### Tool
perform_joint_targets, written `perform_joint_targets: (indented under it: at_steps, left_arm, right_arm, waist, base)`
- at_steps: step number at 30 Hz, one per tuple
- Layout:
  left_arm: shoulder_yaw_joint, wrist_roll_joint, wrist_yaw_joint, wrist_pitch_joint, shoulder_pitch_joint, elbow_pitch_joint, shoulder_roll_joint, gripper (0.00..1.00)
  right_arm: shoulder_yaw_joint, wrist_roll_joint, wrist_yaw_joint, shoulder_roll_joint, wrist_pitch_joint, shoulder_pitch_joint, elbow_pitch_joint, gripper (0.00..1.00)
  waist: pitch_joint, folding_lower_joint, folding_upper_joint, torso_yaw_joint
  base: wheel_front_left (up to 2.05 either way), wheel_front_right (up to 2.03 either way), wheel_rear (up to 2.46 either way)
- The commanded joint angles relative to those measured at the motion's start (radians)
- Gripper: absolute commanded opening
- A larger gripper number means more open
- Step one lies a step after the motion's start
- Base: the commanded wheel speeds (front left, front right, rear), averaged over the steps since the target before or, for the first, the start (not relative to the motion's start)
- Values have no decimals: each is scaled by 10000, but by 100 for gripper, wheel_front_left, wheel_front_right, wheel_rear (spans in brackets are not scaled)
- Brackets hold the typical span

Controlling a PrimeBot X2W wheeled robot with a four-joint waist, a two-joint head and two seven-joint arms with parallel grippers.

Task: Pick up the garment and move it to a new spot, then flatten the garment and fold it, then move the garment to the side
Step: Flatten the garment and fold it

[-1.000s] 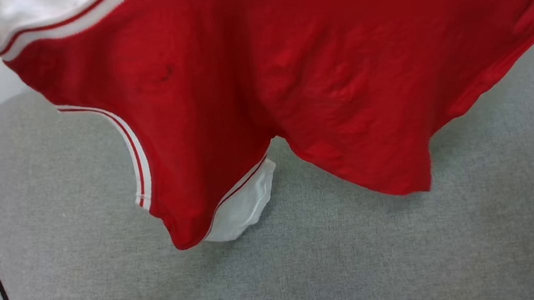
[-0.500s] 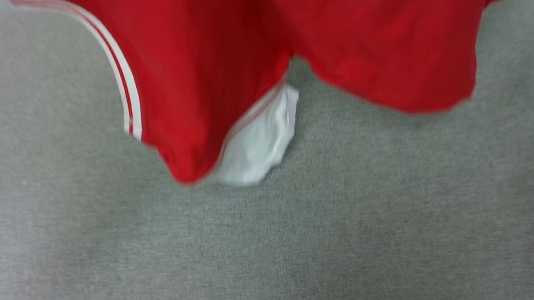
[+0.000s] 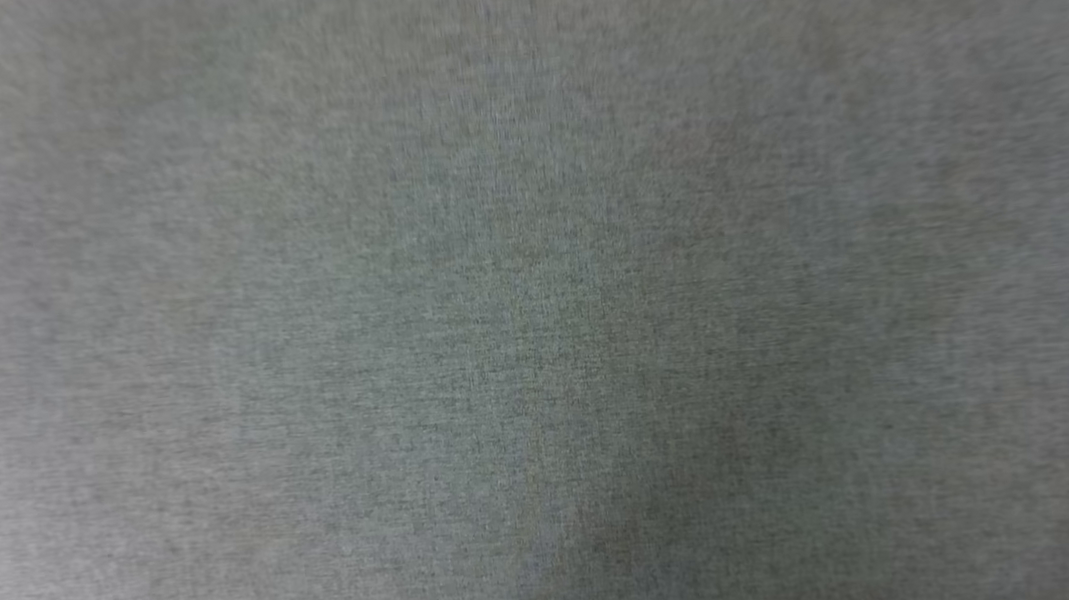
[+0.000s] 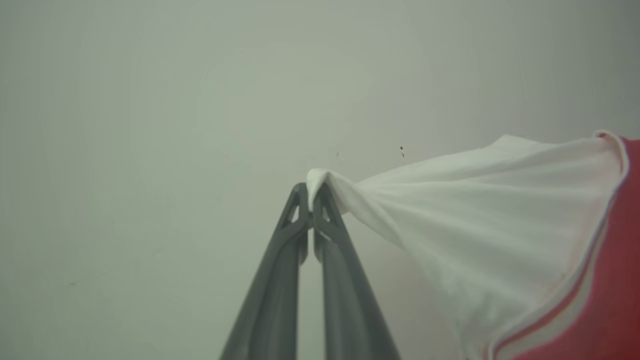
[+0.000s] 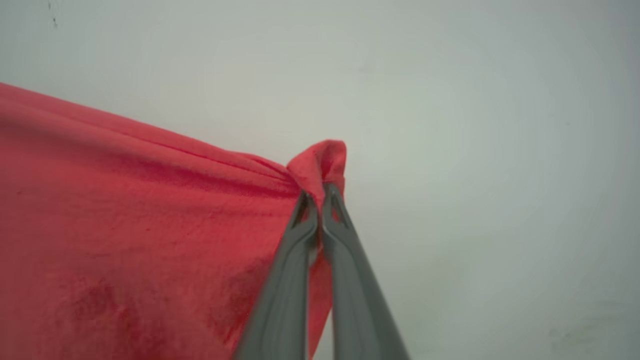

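Left gripper pinching the shirt by its white sleeve, right gripper clamping its red edge (both closed tight), head view facing grey cloth.

We see the garment held up in the air: its white sleeve, edged with red-and-white striped trim, is pinched at a bunched tip and pulled taut, while a folded corner of its red body is likewise clamped, the cloth draping below.
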Motion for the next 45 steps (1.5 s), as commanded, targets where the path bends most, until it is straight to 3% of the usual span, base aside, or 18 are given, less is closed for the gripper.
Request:
perform_joint_targets:
  at_steps: [1, 7, 16, 23, 34, 45]
  left_arm:
    - [4, 274, 81, -431, -595, 729, -60, 0]
    - [-273, 529, -19, -2075, -1683, 2874, -784, 0]
    - [-539, 330, -210, -2968, -58, 3769, -2115, 0]
    - [-167, 514, -193, -2980, 2448, 2659, -2889, 0]
    - [-192, 876, -372, -2973, 7940, 1312, -3856, 0]
    - [-165, 776, -326, -2965, 12693, 1102, -3685, 0]
  right_arm:
    - [-129, -337, -37, 8, -424, -458, 576, 0]
    - [-411, -929, -44, 357, -1813, -1677, 2215, 0]
    - [-577, -888, -30, 964, -3102, -685, 3421, 0]
    - [65, -459, -24, 1172, -3754, 921, 3900, 0]
    - [1689, 1306, -24, 951, -4469, 4798, 4074, 0]
    - [2583, 3223, -24, 462, -4428, 8191, 4385, 0]
  waist:
    - [573, -3, 0, 100]
    - [1082, -3, 0, 257]
    - [1379, -3, 0, 545]
    - [764, -3, 0, 554]
    - [-1403, -3, 0, 555]
    - [-3426, -3, 0, 567]
  base:
    - [0, 0, 0]
    - [0, 0, 0]
    - [0, 0, 0]
    - [0, 0, 0]
    - [0, 0, 0]
    - [0, 0, 0]
